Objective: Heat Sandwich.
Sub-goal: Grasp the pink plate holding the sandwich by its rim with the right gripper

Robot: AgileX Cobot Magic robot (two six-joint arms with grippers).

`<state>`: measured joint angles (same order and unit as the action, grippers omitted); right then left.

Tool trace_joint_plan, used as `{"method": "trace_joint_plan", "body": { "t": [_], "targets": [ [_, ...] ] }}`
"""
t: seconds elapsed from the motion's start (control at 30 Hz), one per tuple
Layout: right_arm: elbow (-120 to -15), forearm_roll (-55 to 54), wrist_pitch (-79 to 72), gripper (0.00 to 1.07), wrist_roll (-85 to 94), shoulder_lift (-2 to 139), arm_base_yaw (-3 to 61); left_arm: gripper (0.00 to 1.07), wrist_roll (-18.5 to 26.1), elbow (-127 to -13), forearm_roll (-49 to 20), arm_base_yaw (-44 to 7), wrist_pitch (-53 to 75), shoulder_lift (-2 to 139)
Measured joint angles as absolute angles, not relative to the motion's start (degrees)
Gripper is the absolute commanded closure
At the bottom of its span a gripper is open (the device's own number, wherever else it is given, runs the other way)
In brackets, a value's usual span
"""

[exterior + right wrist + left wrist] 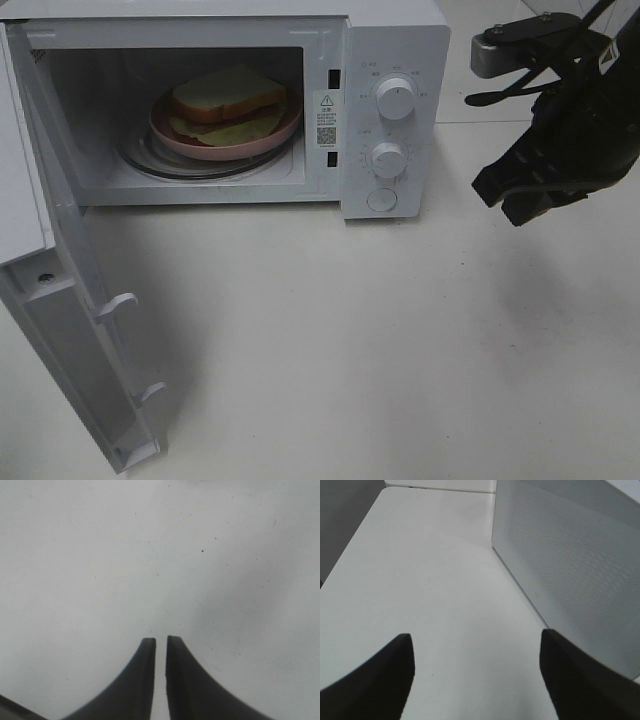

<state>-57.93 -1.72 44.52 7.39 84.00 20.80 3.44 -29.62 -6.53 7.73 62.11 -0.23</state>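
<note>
Gaping microwave door (pixel 70 340) flanking bare tabletop (pixel 380 350)

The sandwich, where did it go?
In the high view, the sandwich sits on a pink plate inside the open microwave, on the left side, behind the swung-out door.

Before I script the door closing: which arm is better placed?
Left, probably. Its open pincer sits beside the microwave, on the side of the open door. The right pincer hangs beyond the dials.
</note>
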Motion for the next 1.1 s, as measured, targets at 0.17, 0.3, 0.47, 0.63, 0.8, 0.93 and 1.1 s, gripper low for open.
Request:
{"method": "trace_joint_plan", "body": {
  "t": [0.17,0.3,0.47,0.63,0.8,0.93,1.1],
  "targets": [
    [-59.01,-1.72,49.27,0.81,17.65,84.0,20.8,0.39,3.44,-29.62,-6.53,7.73,62.11,-0.23],
    [-59.01,-1.66,51.05,0.58,28.88,84.0,21.14,0.39,3.44,-29.62,-6.53,7.73,62.11,-0.23],
    [-59.01,-1.66,51.51,0.31,39.53,83.94,23.89,0.39,3.44,-29.62,-6.53,7.73,62.11,-0.23],
    [-59.01,-1.6,46.64,0.28,45.38,83.65,26.3,0.39,3.44,-29.62,-6.53,7.73,62.11,-0.23],
    [-59.13,-1.43,42.91,0.29,46.98,83.65,28.48,0.39,3.44,-29.62,-6.53,7.73,62.11,-0.23],
    [-59.59,-1.43,42.57,0.3,48.07,85.83,30.83,0.39,3.44,-29.62,-6.53,7.73,62.11,-0.23],
    [-61.25,-1.26,44.06,0.31,48.47,89.21,32.03,0.39,3.44,-29.62,-6.53,7.73,62.11,-0.23]
  ]
}}
